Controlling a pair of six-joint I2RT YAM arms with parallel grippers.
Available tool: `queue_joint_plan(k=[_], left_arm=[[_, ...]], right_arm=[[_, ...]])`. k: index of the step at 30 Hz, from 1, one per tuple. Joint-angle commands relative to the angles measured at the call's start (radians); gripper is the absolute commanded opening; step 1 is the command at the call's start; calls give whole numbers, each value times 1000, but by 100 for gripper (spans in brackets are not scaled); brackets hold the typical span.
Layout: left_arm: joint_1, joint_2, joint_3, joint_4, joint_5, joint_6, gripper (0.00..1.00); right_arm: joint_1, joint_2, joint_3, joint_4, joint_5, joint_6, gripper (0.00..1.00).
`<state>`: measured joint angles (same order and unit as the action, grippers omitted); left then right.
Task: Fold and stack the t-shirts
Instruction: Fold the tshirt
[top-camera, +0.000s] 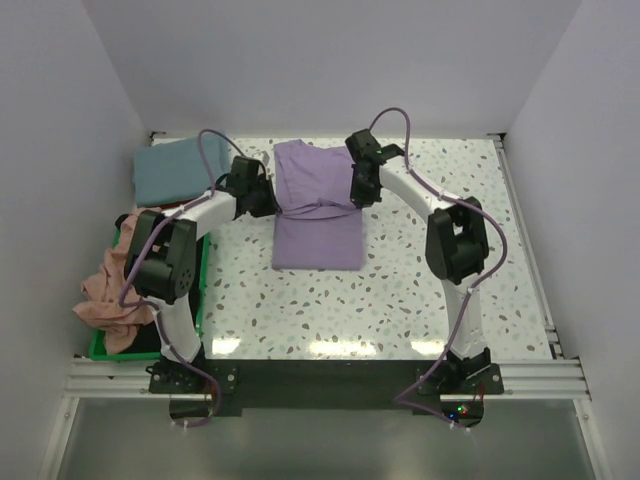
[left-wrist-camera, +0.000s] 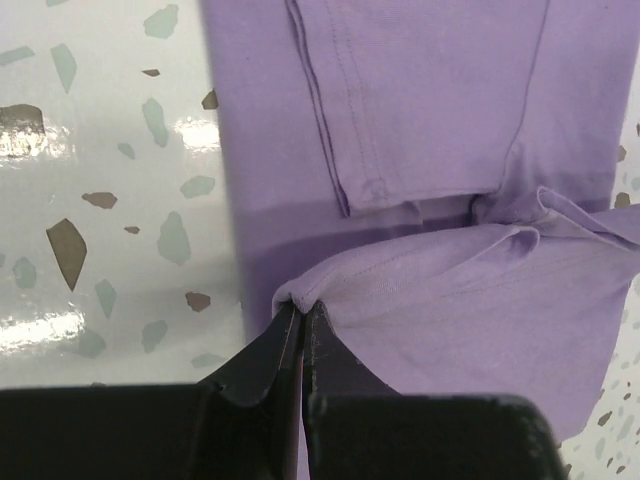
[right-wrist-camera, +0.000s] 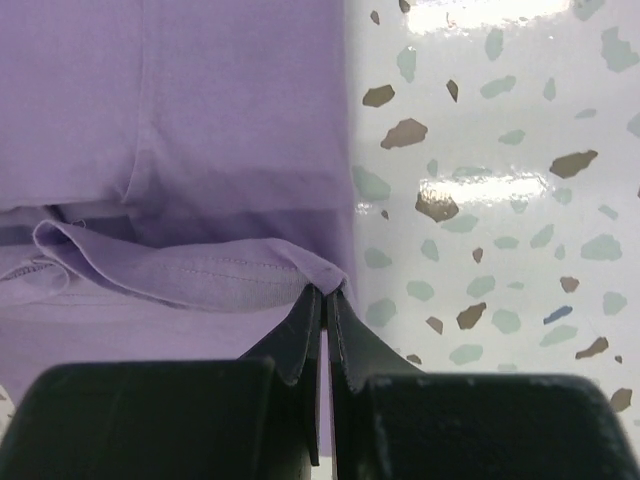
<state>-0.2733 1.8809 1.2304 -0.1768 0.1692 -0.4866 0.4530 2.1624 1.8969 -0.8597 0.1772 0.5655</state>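
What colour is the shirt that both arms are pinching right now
It is a plain lavender purple t-shirt, seen best in the top external view.

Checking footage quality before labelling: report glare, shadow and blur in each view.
Top external: sharp, with a glare band on the table along its near edge. Left wrist: glare patches at left, a shadow under the lifted fold of the lavender t-shirt, left gripper dark and soft-edged. Right wrist: glare top right, right gripper likewise dark.

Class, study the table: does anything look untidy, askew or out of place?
Yes: the crumpled salmon pink cloth t-shirt spills unfolded over the left rim of the green plastic bin. The lavender purple cloth t-shirt at mid-table is only half folded, which fits work under way.
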Motion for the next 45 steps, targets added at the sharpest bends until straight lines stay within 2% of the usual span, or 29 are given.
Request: queue_joint_plan(k=[1,11,12,13,14,15,16,17,18,19,21,26,31,37,41,45], left_arm=[[34,26,64,62,23,10,0],[55,96,130,39,39,23,2],[57,101,139,27,42,23,10],[62,106,141,20,39,22,21],[63,101,139,14,27,20,47],[66,98,135,5,18,19,59],[66,87,130,3,7,17,68],[65,61,118,5,-8,20,80],[65,46,110,8,-14,23,84],[65,32,103,11,-17,25,85],[59,-21,64,22,-17,26,86],[-13,-181,-93,95,-34,26,85],[-144,-270,-222,218,-48,-16,83],[-214,-250,-394,435,7,-102,82],[-254,-212,-489,569,4,-136,82],[-285,-164,-546,628,12,-158,82]], right_arm=[[-17,40,83,-10,-15,-33,0],[-30,112,159,-15,-44,-46,0],[-30,119,160,-15,-57,-49,0],[-30,120,163,-19,-64,-50,13],[-30,120,168,-18,-71,-56,22],[-28,114,168,-15,-90,-58,31],[-28,108,168,-13,-96,-58,45],[-28,100,168,-6,-102,-64,50],[-30,91,168,-1,-110,-68,54],[-28,74,171,1,-119,-72,59],[-28,56,174,4,-124,-81,61],[-24,-39,78,56,-176,-84,61],[-11,-104,-42,108,-197,-62,61],[-1,-110,-128,151,-234,-47,60],[19,-96,-124,151,-248,-55,60],[52,-73,-101,137,-246,-58,60]])
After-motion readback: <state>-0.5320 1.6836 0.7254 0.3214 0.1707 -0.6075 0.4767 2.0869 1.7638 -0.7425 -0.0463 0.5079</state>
